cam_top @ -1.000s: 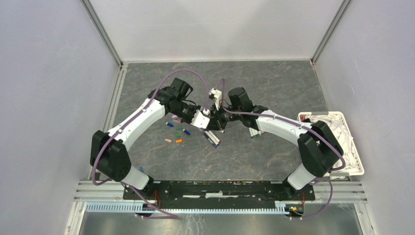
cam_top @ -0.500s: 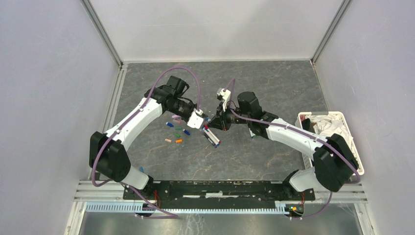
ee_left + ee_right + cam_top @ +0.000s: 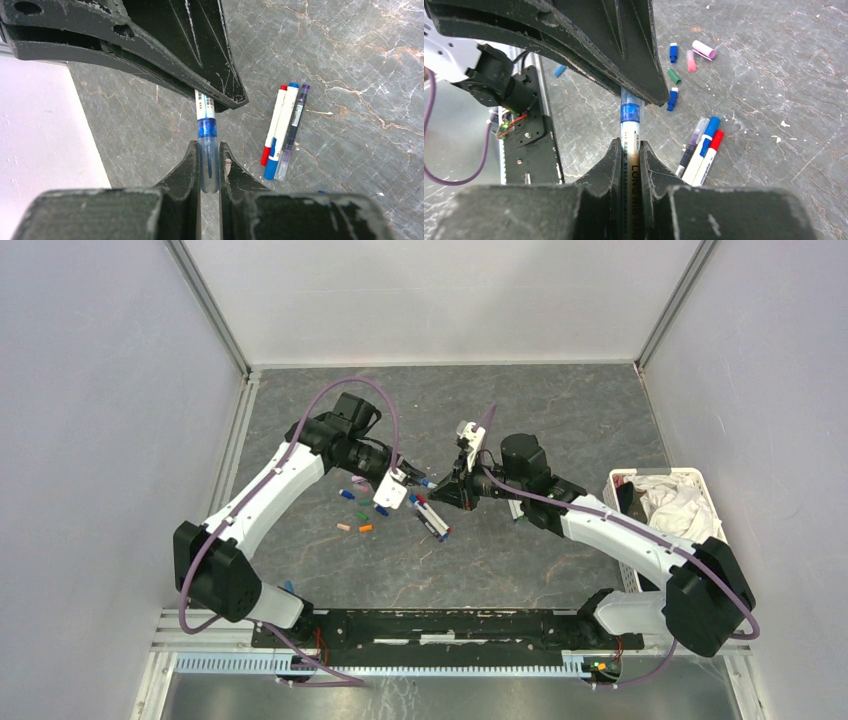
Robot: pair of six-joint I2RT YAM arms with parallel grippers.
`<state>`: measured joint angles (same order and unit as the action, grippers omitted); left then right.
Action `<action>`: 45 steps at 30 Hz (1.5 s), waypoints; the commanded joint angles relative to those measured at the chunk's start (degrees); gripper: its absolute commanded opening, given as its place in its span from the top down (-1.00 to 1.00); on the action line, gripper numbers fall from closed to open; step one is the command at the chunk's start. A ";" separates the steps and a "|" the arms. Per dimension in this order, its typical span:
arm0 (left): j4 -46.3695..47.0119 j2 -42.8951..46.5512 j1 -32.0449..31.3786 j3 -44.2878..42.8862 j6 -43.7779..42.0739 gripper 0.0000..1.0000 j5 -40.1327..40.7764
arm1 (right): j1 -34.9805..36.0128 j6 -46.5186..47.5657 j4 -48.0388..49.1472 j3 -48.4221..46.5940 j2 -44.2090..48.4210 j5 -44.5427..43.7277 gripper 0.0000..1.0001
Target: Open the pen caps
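Observation:
One pen is held in the air between my two grippers. My left gripper is shut on its clear blue pen cap. My right gripper is shut on the pen's white barrel. The blue cap still sits against the barrel end. In the top view the left gripper and right gripper face each other over the table's middle. Three capped pens lie side by side below, and show in the top view too. Several loose pen caps lie scattered nearby.
More loose caps lie left of the grippers. Other pens lie under the right forearm. A white basket with a white cloth stands at the right edge. Metal rails bound the dark stone table.
Both grippers have kept hold of the pen. The right arm has swung out to the right and the left arm to the left, so the wrists stand farther apart.

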<state>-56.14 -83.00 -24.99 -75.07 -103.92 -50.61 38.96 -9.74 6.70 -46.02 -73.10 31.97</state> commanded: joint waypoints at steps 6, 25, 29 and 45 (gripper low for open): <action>-21.31 5.86 6.61 0.72 14.56 0.96 33.85 | -4.40 -2.89 -28.40 -4.84 -0.80 1.42 0.66; -9.76 11.65 3.95 3.63 27.01 -1.00 25.03 | -4.08 -12.99 -15.19 -6.47 -7.80 21.71 1.00; -7.89 14.30 2.62 4.83 26.04 -1.00 23.23 | -4.06 -15.94 -12.75 -7.48 -10.07 24.72 1.00; -6.26 8.03 -11.10 3.62 37.25 -0.65 19.64 | -1.92 -20.30 -8.75 -10.73 -14.02 25.59 1.00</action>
<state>-65.67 -75.88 -34.57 -70.67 -71.88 -29.17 36.10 -27.31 -6.96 -54.96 -85.71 55.66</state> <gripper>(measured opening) 0.846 0.186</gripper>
